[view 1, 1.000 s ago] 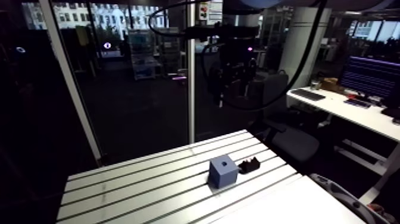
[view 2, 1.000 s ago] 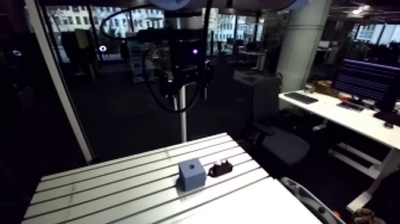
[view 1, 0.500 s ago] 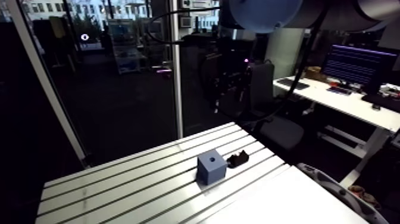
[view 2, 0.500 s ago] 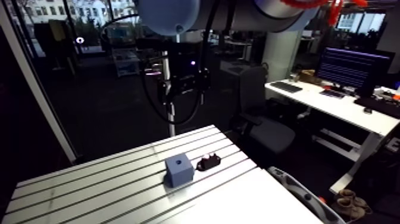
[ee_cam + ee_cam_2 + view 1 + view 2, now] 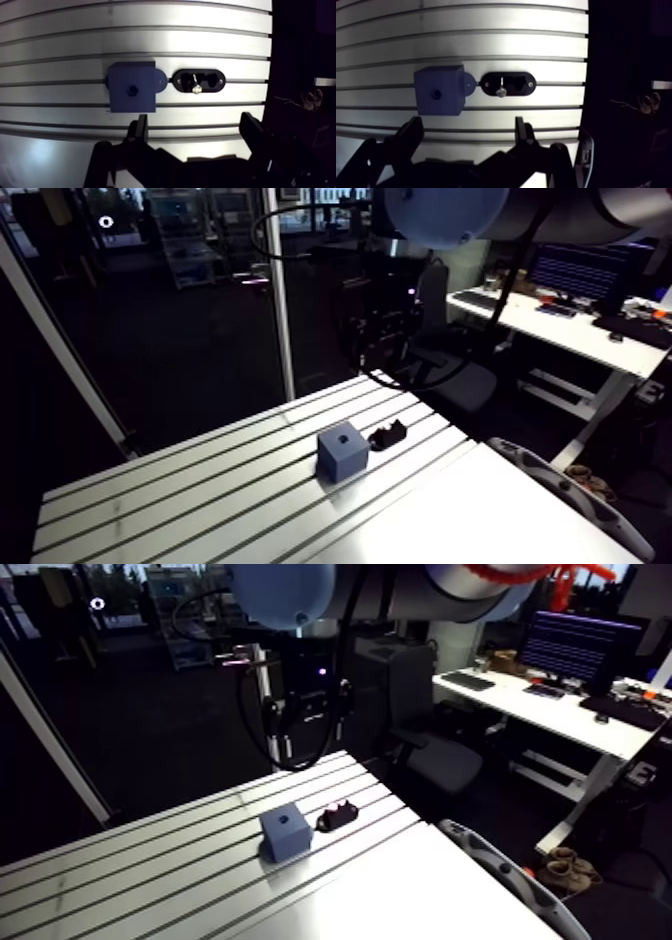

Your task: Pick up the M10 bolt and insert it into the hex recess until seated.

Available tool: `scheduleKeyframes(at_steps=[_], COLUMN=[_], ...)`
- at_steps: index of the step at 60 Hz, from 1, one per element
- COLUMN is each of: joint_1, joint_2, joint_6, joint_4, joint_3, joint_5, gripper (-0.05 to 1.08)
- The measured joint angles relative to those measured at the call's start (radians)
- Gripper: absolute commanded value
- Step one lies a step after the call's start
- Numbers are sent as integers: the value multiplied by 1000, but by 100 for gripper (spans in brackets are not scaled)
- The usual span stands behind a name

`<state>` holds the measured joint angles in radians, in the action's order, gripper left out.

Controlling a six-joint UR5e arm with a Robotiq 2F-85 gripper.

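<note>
A blue cube block with a small hex recess in its upper face stands on the slotted aluminium table. Right beside it lies a black oval holder, and the silvery M10 bolt rests in its cradle. My gripper hangs high above the table and is open, with nothing between its two dark fingers. In the wrist view the holder and bolt lie ahead of the gap between the fingers, and the block is ahead of one finger. The arm view shows the block and holder near the table's far side.
The table's edge runs just past the holder on the side away from the block, with dark floor beyond it. A smooth white surface adjoins the slotted table on the near side in the arm view.
The whole arm view has shifted, so the camera moved with the arm. Block, holder and bolt keep their places on the table. The gripper now appears lower toward the table.
</note>
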<state>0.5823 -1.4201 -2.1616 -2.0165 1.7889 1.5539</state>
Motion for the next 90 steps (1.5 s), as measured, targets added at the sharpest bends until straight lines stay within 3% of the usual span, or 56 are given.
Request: scheduleKeyframes(at_steps=[7,27,60,90], joint_1=[1,2,0,-5], joint_2=[22,80,153,190], joint_6=[16,42,55,55], joint_4=[0,-6,-32,-22], joint_3=[-8,-29,-34,-32], joint_5=[6,16,103,110], gripper=[2,21,29,37])
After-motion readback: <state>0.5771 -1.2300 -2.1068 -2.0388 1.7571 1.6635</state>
